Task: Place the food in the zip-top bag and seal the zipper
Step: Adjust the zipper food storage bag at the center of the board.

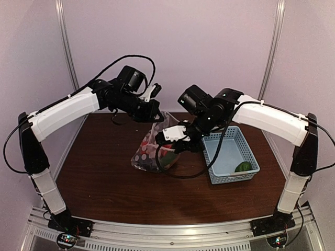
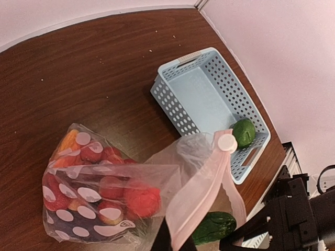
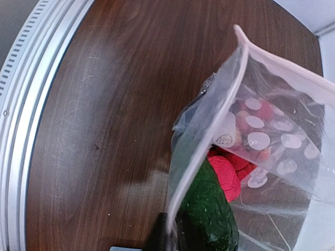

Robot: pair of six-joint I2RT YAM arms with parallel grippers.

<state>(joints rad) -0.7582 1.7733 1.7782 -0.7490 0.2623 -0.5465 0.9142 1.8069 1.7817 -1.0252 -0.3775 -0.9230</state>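
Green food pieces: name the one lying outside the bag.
The light-green round piece in the blue basket; the darker green one sits at the mouth of the bag.

The left pincer (image 1: 156, 116) and right pincer (image 1: 168, 137) hold the zip-top bag (image 1: 151, 152) upright.

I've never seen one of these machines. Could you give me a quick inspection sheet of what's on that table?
Surface: brown table, a few pale specks.
Job's things: zip-top bag holds red pieces, mouth open; cucumber at the mouth; green piece lies in the basket.
Clutter: light-blue basket.
Grippers: left gripper holds up the zipper edge; right gripper at the mouth, grip unclear.
Cables: black cable sags low in front of the bag.
Surroundings: pale walls, metal rail.
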